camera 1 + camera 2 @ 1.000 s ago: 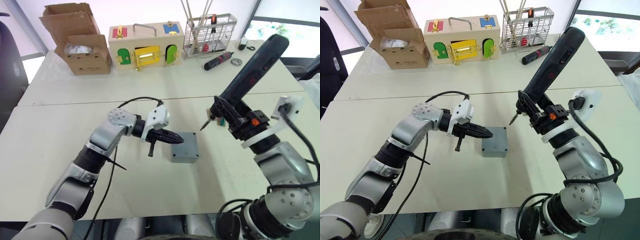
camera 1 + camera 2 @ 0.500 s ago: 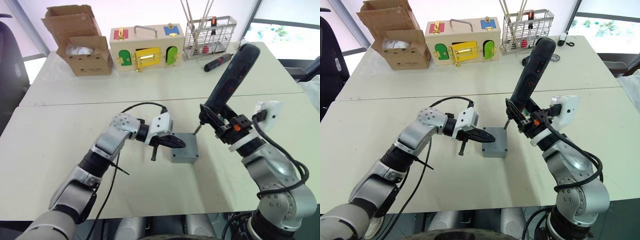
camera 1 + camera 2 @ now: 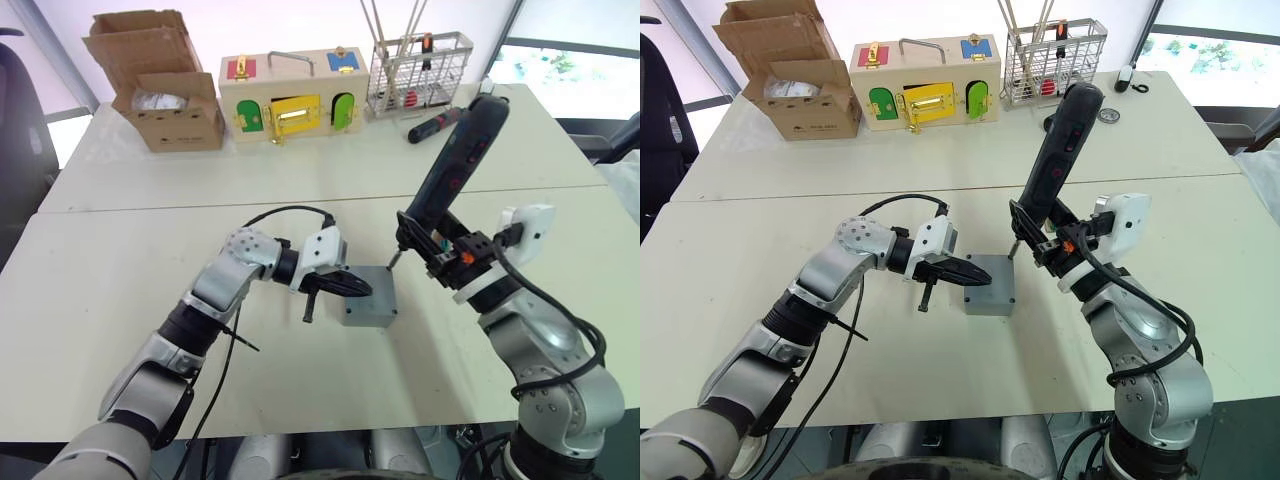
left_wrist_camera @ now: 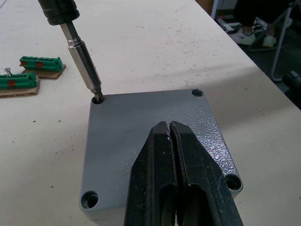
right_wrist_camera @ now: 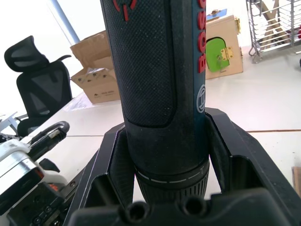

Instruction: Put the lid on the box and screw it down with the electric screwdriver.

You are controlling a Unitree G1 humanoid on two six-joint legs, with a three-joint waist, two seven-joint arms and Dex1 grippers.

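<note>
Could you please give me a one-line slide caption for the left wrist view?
Shut left hand rests on the lid while the electric screwdriver bit sits in a corner hole.

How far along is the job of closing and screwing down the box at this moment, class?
Done: the lid already sits on the box. In hand: the left tool, fingers shut, presses on the lid, while the right tool holds the electric screwdriver with its bit in one corner hole. Left: the other three corner holes show no screwdriver yet; whether they hold screws cannot be told.
</note>
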